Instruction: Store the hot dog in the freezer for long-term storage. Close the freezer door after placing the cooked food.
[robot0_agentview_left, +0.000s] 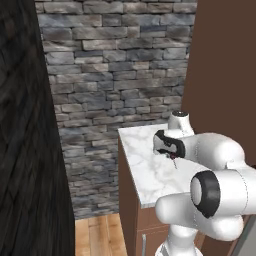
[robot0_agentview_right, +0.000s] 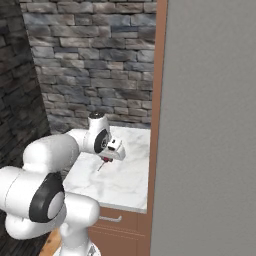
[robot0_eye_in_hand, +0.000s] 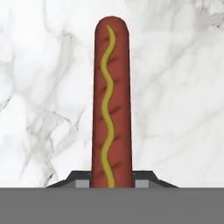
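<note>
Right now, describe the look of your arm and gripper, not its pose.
The arm is glossy white, built of rounded, bulbous links, with dark grey-black rings and round caps at the joints. The gripper is a small white block with black trim and two short dark fingertips. No cables are visible.

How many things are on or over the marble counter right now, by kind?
Hot dog, held in the hand: 1
Robot hand: 1
Total: 2
</note>
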